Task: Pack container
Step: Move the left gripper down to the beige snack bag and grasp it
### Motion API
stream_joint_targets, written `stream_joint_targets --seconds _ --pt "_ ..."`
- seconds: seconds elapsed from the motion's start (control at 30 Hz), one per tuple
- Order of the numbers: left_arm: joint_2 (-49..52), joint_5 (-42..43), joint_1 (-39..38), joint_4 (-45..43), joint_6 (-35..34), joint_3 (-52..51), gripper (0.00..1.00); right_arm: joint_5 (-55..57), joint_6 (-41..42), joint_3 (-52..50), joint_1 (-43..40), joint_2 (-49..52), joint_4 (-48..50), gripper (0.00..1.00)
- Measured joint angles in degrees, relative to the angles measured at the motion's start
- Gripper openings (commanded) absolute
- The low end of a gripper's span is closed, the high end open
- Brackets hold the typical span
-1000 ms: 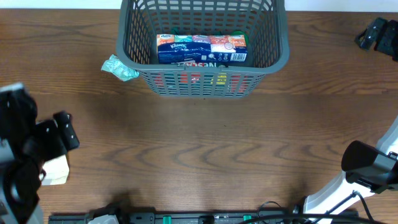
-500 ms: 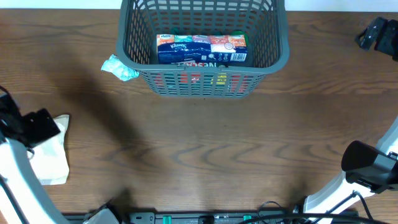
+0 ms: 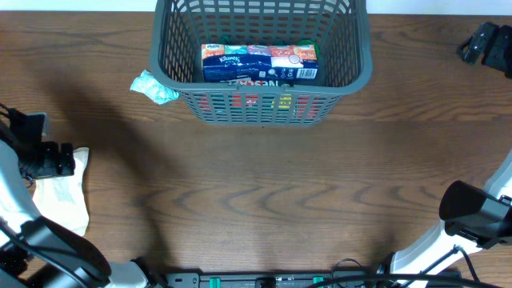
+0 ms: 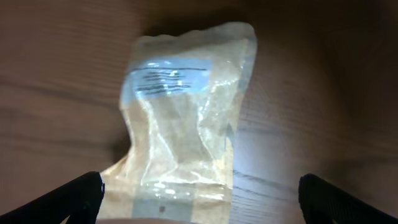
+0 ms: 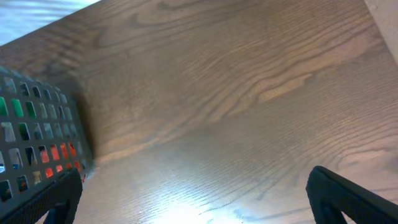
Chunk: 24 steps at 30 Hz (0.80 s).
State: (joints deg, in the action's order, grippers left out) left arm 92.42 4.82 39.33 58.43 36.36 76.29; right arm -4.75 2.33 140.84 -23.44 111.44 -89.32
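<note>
The basket (image 3: 260,102) stands at the middle of the worktop's (image 3: 264,192) far edge. Inside it lies a blue-and-orange tissue pack (image 3: 260,61) with "Kleenex" printed on it. Against the near side of that pack is a dark packet (image 3: 258,82) whose white lettering reads upside down as the start of "NESCAFÉ". Red and yellow wrappers show through the near wall's slots, but no writing on them can be read. A crumpled teal packet (image 3: 154,86) lies on the worktop against the basket's left wall.

Near the left edge lies a clear pouch (image 4: 186,118) of pale contents. It has a light blue label across one end, and the black print on that label is too blurred to read.

The left arm (image 3: 44,156) reaches in from the near left corner with its wrist pointing down over the far end of the pouch. The left jaws are spread wide and empty, with the pouch lying below the gap between them.

The right arm (image 3: 484,44) rises from the near right corner and ends at the far right corner, facing the basket's corner. The right jaws are also spread wide, with only bare wood between them.
</note>
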Motion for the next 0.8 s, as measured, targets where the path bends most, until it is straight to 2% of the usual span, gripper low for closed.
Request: stream_joint_targets --seconds 0.23,0.8 --pt "5.2 1.2 1.2 -0.6 4.3 0.0 0.99 0.0 0.0 0.0 0.0 0.0 0.0 0.99" --pt "15.0 1.2 4.0 -4.1 5.5 0.0 0.99 0.0 0.0 0.0 0.0 0.0 0.0 0.99"
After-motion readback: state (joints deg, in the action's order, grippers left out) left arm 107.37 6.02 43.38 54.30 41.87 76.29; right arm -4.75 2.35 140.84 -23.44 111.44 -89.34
